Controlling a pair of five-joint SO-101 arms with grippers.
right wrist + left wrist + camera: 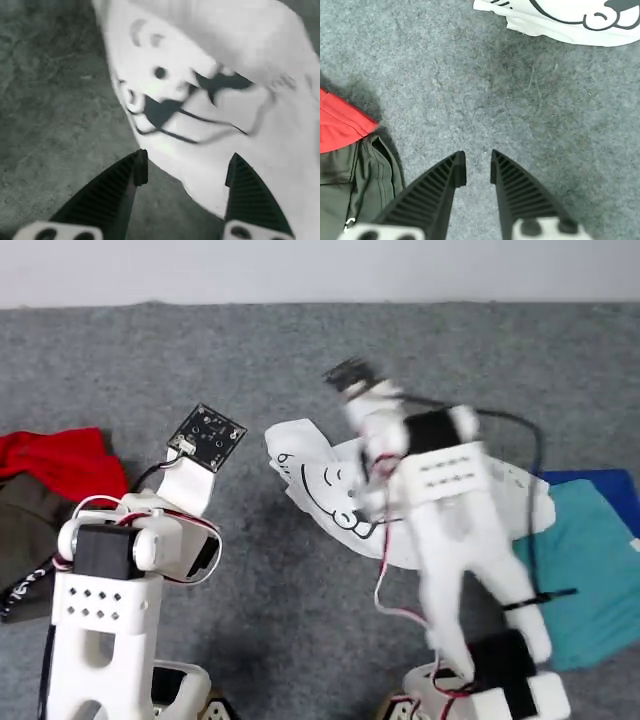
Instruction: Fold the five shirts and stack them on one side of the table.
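Grey table cover, white shirt with black cartoon print lying mid-table, partly under the right arm. Right gripper hangs over the shirt's printed edge, jaws spread wide, nothing between them. Left gripper over bare cover, jaws parted only a narrow gap, empty. Red shirt and dark shirt together at one table edge; teal shirt on blue shirt at the other.
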